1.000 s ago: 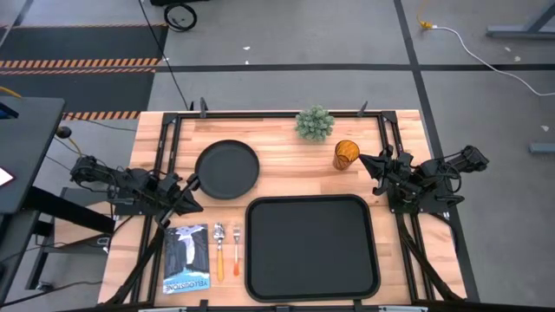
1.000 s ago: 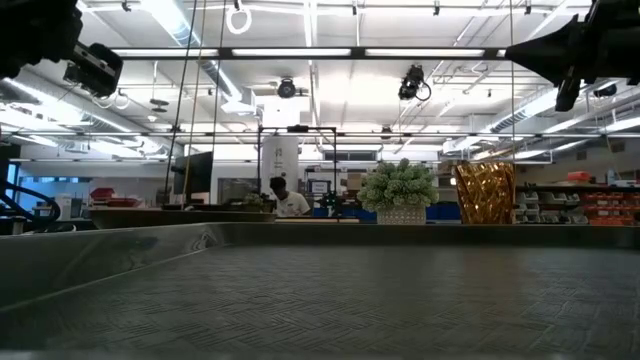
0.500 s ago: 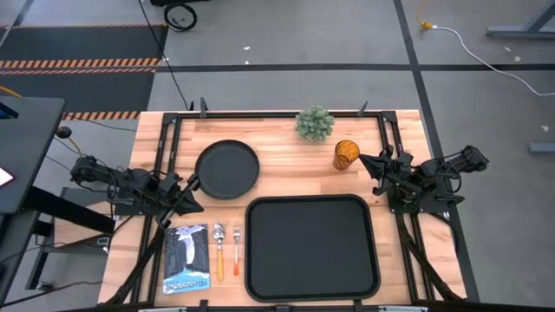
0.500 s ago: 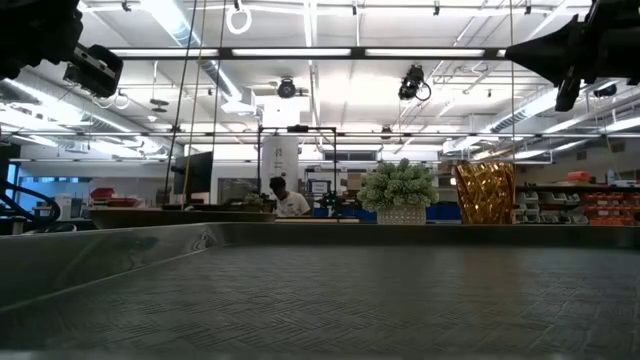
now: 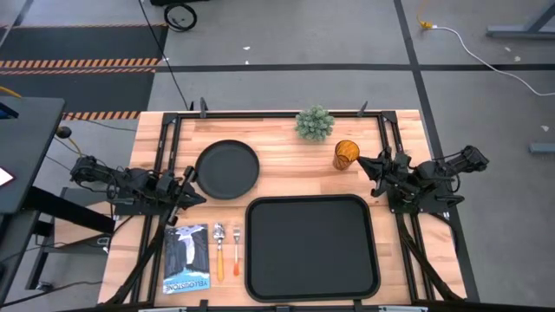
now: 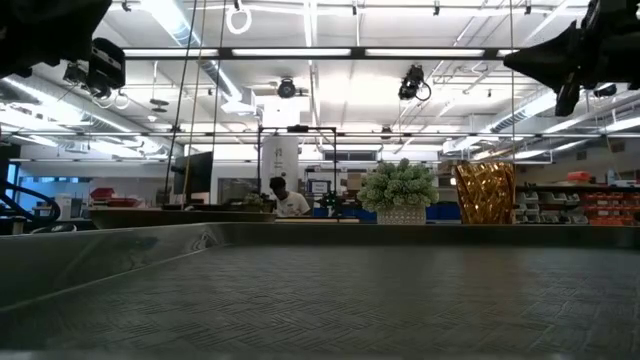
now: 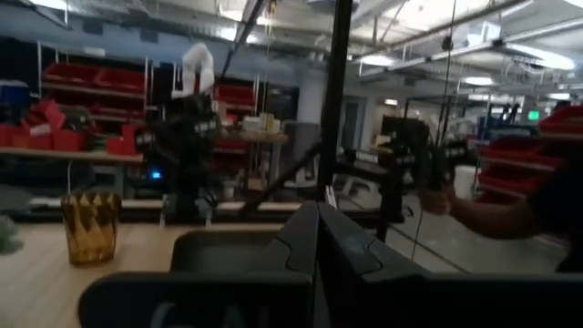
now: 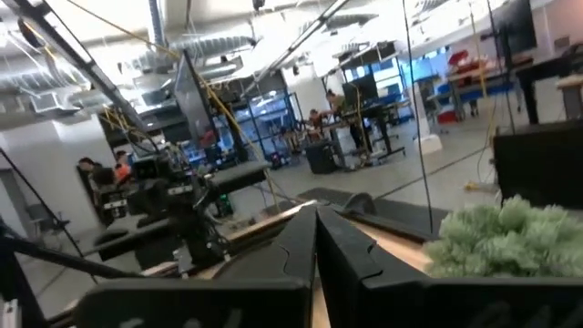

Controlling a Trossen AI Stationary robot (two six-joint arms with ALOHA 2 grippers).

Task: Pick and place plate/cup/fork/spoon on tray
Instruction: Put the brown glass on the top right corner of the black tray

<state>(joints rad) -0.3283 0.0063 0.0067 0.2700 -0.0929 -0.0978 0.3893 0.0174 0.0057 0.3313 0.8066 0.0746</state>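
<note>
The round black plate [image 5: 227, 169] lies on the wooden table at the far left. The amber cup [image 5: 346, 154] stands upright at the far right and shows in the low view [image 6: 485, 192]. The spoon [image 5: 219, 250] and the fork [image 5: 236, 246] lie side by side left of the large black tray [image 5: 312, 250]. My left gripper [image 5: 192, 184] is shut and empty, above the table just off the plate's near-left rim; its fingers meet in the left wrist view [image 7: 317, 246]. My right gripper [image 5: 362, 161] is shut and empty, just right of the cup [image 8: 316, 241].
A small green plant [image 5: 314, 123] stands at the far edge, left of the cup. A blue-and-black packet [image 5: 186, 258] lies left of the spoon. Black frame rails run along the table's left and right sides. People show in the room beyond.
My left gripper has shifted a little toward the table's far edge, beside the plate's left rim, and stays shut. The plate, cup, fork, spoon and tray have not moved.
</note>
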